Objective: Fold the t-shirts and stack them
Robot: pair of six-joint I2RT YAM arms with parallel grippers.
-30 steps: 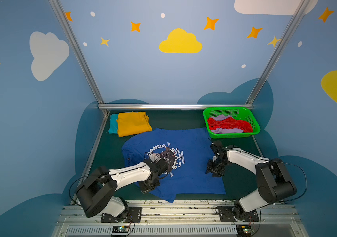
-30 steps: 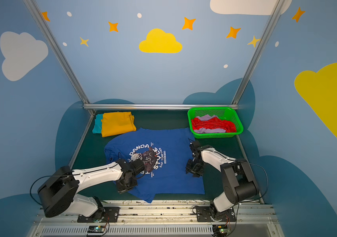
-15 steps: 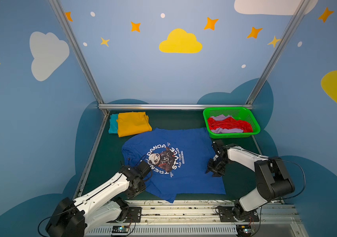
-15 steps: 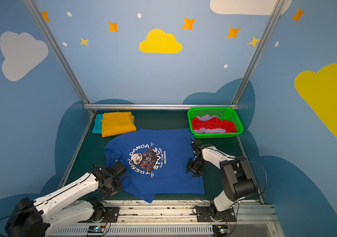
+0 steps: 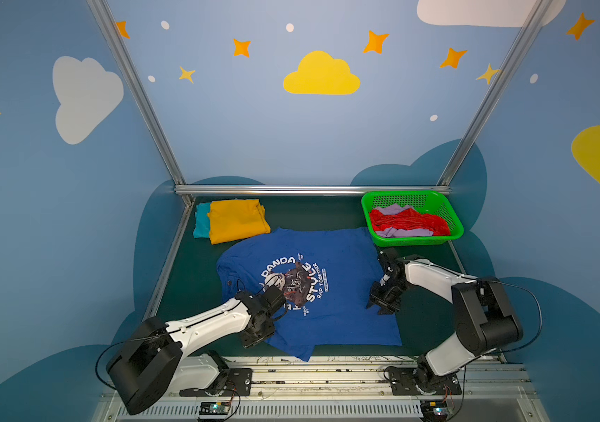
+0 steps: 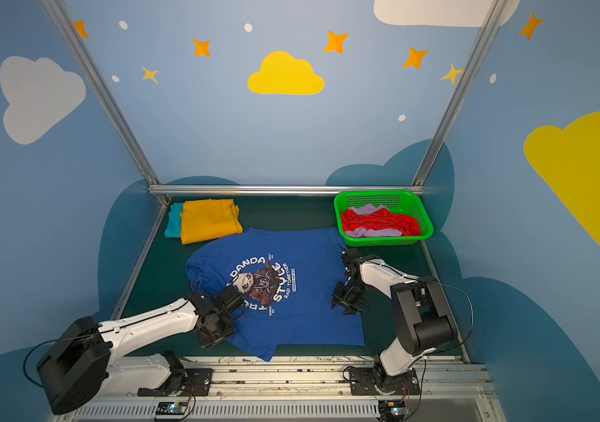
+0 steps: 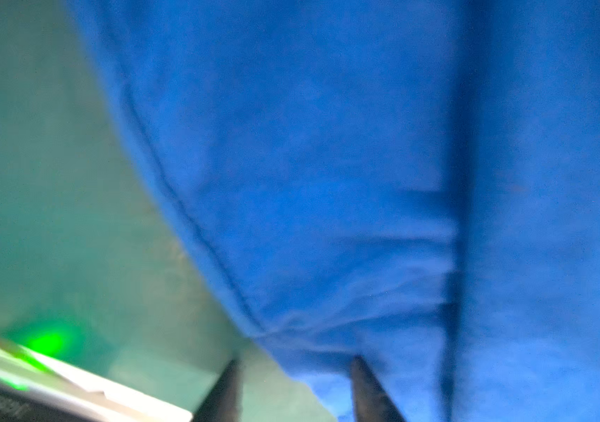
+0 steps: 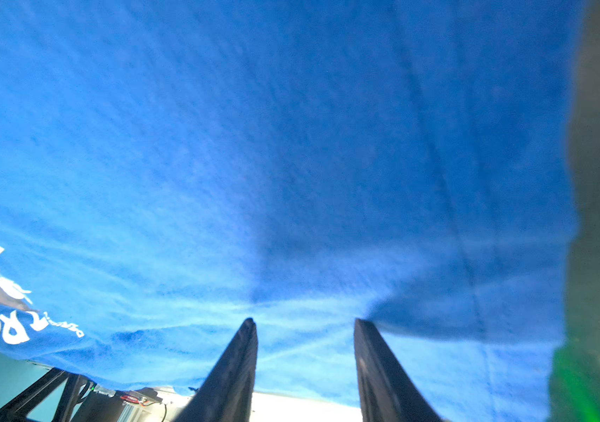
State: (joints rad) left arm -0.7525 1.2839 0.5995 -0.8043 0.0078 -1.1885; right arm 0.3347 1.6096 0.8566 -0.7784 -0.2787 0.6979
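Note:
A royal blue t-shirt (image 5: 331,292) (image 6: 302,292) with a white-lettered panda graphic lies spread flat on the dark green mat. My left gripper (image 5: 253,338) (image 6: 215,338) points down at its near left edge. In the left wrist view that gripper (image 7: 295,361) is open, one finger on the mat and the other over the blue hem (image 7: 327,219). My right gripper (image 5: 382,307) (image 6: 346,307) rests on the shirt's right edge, open (image 8: 305,321), fingertips against the cloth (image 8: 291,164). A folded mustard t-shirt (image 5: 236,220) lies on a teal one (image 5: 200,223) at the back left.
A green mesh basket (image 5: 451,219) (image 6: 424,219) at the back right holds a red t-shirt (image 5: 408,221) and a lilac one (image 5: 395,209). Metal frame posts and a rail (image 5: 309,190) bound the mat. The arm bases sit on the near rail.
The left gripper, shut over the graphic a second ago, opened, drew back toward the near left, and now sits at the shirt's near left edge. The right arm has stayed put.

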